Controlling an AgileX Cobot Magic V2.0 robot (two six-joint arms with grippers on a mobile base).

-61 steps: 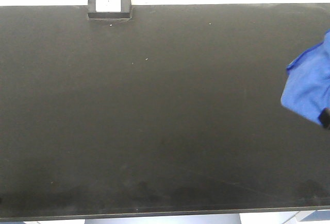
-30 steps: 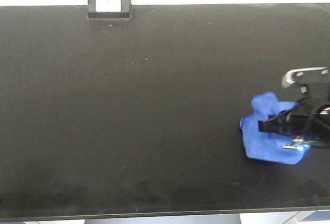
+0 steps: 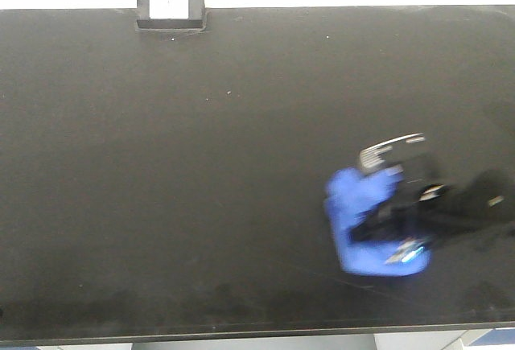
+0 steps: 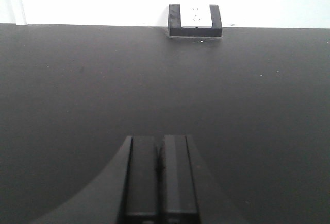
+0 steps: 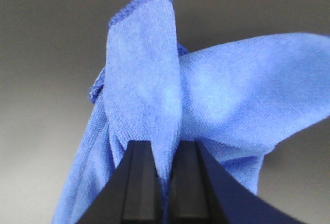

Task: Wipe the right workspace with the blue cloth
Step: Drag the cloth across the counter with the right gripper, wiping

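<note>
- Matte black table (image 3: 161,173) fills the front view; its right part is the stretch to wipe.
- Right hand (image 5: 161,183), blurred in the front view, is clamped on a raised fold of the cloth, probably so it can drag the rest flat across the surface.
- Blue cloth (image 3: 354,205) lies bunched on the table's right half, toward the front edge.
- Left hand (image 4: 161,177) has its fingers pressed together on nothing, parked out of the way.
- Black socket box (image 3: 170,4) sits at the back edge, well apart.

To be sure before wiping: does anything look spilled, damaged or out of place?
Nothing stands out. The blue cloth is bunched in the right gripper, the right workspace shows a few tiny pale specks, and the box fitting sits straight.
</note>
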